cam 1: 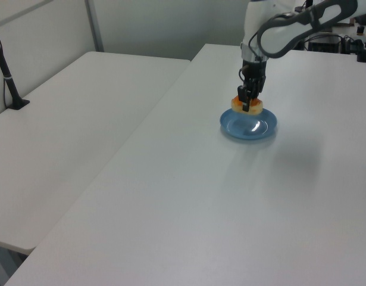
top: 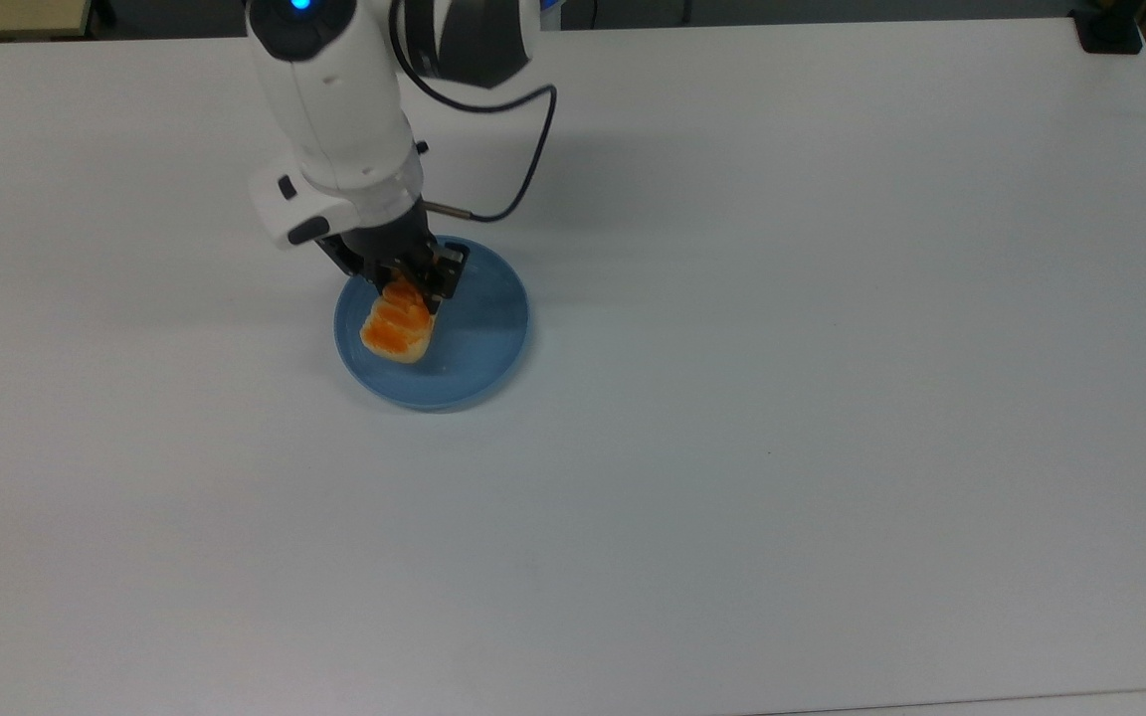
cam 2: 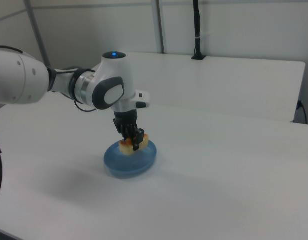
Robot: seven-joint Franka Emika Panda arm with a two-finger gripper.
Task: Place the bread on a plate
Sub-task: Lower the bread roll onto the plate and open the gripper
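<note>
My jaws (top: 412,288) are clenched on the bread (top: 397,328), gripping it across its upper end, and I hold it over the plate (top: 478,338), which sits on the white bench (top: 832,398) somewhat toward the top view's left and far edge. The carrying looks nearly done: the bread hangs inside the plate's rim, on the side nearer the top view's left, low enough that in the left view (cam 1: 247,105) and right view (cam 2: 133,141) it seems just above or perhaps touching the plate floor; I cannot tell which. What is left, as I judge it, is to settle it, let go and lift away. Its long axis runs from my jaws down toward the bench's near-left corner in the top view, glazed orange top facing up.
</note>
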